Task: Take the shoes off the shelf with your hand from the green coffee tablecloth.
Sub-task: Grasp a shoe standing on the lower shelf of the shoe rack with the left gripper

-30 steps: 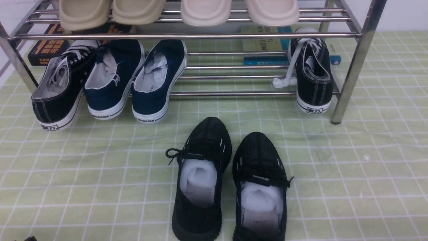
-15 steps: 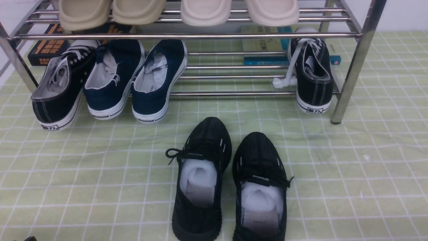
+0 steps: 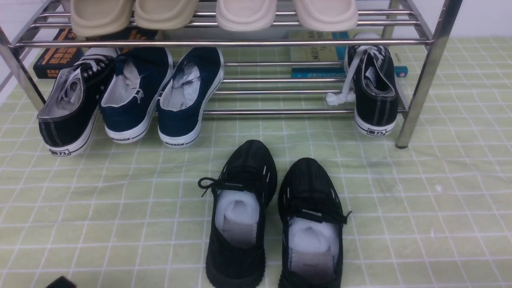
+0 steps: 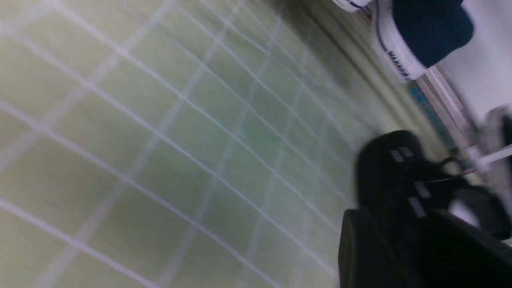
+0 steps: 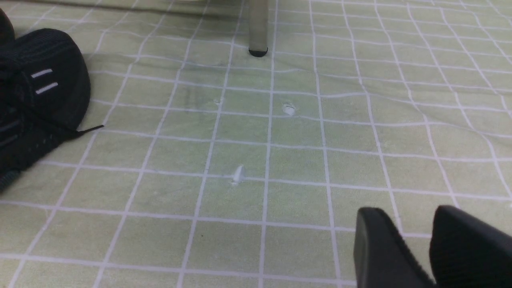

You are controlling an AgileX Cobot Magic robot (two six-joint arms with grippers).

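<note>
shoes (image 3: 182, 116) are being carried on shelf (image 3: 280, 42) lower tier, bench far-left | left hand (image 3: 60, 282) is being glimpsed at near-left corner, jaws untellable | right hand (image 5: 404, 210) jaws are being shown parted, empty | heel collar is being advised as grip, neighbouring black sneaker (image 3: 68, 116) being avoided

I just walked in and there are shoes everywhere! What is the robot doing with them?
Nothing is being held yet. The navy blue shoes rest side by side on the bottom tier of the shelf, heels toward the robot. A pair of black knit sneakers stands on the green tablecloth in front. The right pincer hovers empty over bare cloth. Only a corner of the left pincer shows at the front view's bottom edge, well short of the shoes.
</note>
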